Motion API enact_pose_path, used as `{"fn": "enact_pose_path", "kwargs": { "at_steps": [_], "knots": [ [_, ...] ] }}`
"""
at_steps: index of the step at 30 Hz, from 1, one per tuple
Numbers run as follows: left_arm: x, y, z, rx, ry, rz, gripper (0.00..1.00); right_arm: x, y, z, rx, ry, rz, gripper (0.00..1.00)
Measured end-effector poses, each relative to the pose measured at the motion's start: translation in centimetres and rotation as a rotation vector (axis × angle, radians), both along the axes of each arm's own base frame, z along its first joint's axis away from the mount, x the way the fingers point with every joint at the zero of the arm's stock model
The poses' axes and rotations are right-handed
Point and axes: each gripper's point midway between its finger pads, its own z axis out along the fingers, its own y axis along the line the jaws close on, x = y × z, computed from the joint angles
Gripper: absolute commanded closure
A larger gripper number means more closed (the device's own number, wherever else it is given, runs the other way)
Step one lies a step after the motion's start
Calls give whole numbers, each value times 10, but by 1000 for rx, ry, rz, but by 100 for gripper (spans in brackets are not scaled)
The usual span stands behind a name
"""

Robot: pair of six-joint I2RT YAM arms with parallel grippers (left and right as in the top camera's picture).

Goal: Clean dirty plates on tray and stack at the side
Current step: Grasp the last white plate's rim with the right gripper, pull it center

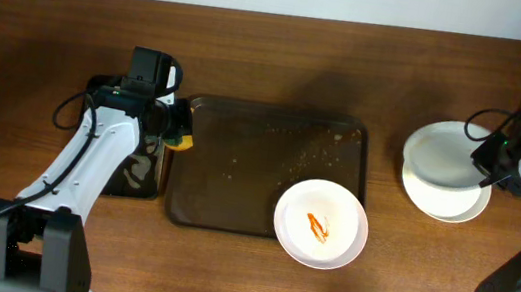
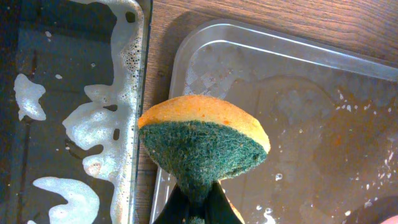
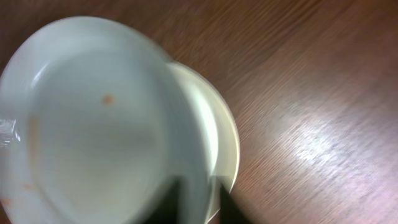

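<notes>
Sponge (image 2: 202, 140), yellow with the green scrub face toward the lens, was pinched at its lower tip by the left gripper (image 2: 198, 205), jaws pressed together on it. It hung over the gap between the foamy black tray (image 2: 56, 68) at frame left and the wet, speckled brown tray (image 2: 311, 124) at frame right.

In the overhead view, that gripper sat by the brown tray's upper left corner. The dirty plate (image 1: 321, 223), white with an orange smear (image 1: 317, 226) mid-plate, lay at the tray's lower right corner, its edge past the rim. From the sponge, it lay down and to the right, diagonally across the tray, with nothing between.

The right gripper (image 1: 493, 165) was at far right of frame over the stack on the table (image 1: 272, 57): upper plate (image 1: 442, 150) sat offset on lower plate (image 1: 450, 201). The right wrist view was blurred. The upper plate's rim ran between the two dark fingers, and the gripper was opening. Whether the two plates were touching could not be told. A faint orange spot showed on the upper plate.

Judgement: two plates were at the side and one was left to clean. The left arm held the sponge and was slightly nearer, so the wipe was likely its move.
</notes>
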Motion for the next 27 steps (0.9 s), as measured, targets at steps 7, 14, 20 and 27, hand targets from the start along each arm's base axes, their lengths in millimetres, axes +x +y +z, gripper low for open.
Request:
{"fn": "enact_pose_path", "kwargs": {
  "at_steps": [7,14,20,27],
  "knots": [
    [0,0,0,0,0,0,100,-15,78,-9,310,71,282,37],
    [0,0,0,0,0,0,100,-72,179,-20,553,290,585,42],
    [0,0,0,0,1,0,100,-114,212,-53,612,422,654,59],
    [0,0,0,0,2,0,100,-134,225,-87,607,452,642,79]
  ]
}}
